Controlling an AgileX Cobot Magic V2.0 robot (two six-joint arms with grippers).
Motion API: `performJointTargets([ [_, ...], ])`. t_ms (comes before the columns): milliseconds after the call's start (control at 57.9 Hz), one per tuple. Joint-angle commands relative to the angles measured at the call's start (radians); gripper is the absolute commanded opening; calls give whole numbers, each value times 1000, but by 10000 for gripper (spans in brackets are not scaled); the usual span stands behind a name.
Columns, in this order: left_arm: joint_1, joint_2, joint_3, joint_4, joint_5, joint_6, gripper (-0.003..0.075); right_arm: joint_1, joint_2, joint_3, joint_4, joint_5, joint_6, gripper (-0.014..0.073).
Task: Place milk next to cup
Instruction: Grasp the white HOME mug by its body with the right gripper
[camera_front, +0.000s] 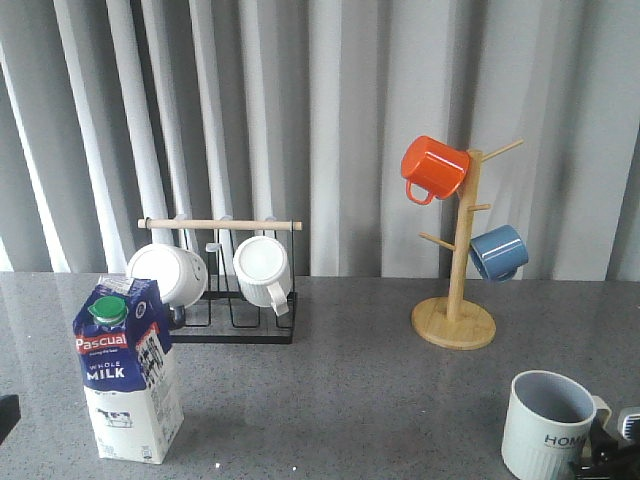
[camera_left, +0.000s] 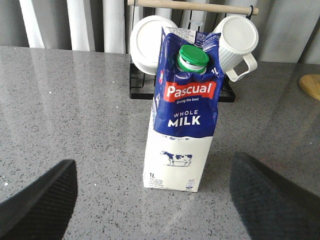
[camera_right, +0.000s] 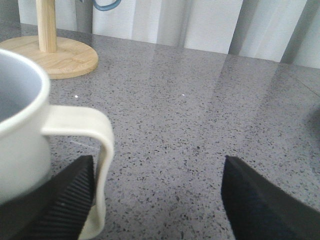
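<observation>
1. Front view: one milk (camera_front: 128, 372) carton stands upright at the table's (camera_front: 350, 400) near left; one cup (camera_front: 548, 425) sits at the near right, well apart from it. Also counted: two white mugs (camera_front: 215, 272) on one wire rack (camera_front: 232, 318), one orange mug (camera_front: 434, 168) and one blue mug (camera_front: 498, 252) on one wooden mug tree (camera_front: 456, 265)
2. Left wrist view: the left gripper (camera_left: 157, 200) is spread wide, its fingers (camera_left: 40, 200) flanking the carton without touching. Judged step: approach before the grasp; next it must advance, close on the carton's body, then carry it right
3. Right wrist view: the right gripper (camera_right: 160, 200) is spread, holding nothing, one finger just beside the cup's handle (camera_right: 92, 155)
</observation>
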Motion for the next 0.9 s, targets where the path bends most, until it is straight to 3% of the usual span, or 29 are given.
performJointTargets([
  [0,0,-5,-35,-10,-81,-2,587,-6,-18,-21,-11,-94,-5,449],
  [156,0,-5,-35,-10,-78,-2,587,-6,2,-31,-60,-92,-1,330],
  [449,0,-5,-35,-10,-78,-2,587,-6,16,-79,-185,-43,26,-18],
  [881,0,-5,-35,-10,-75,-2,587,-6,16,-79,-179,-59,101,-7],
])
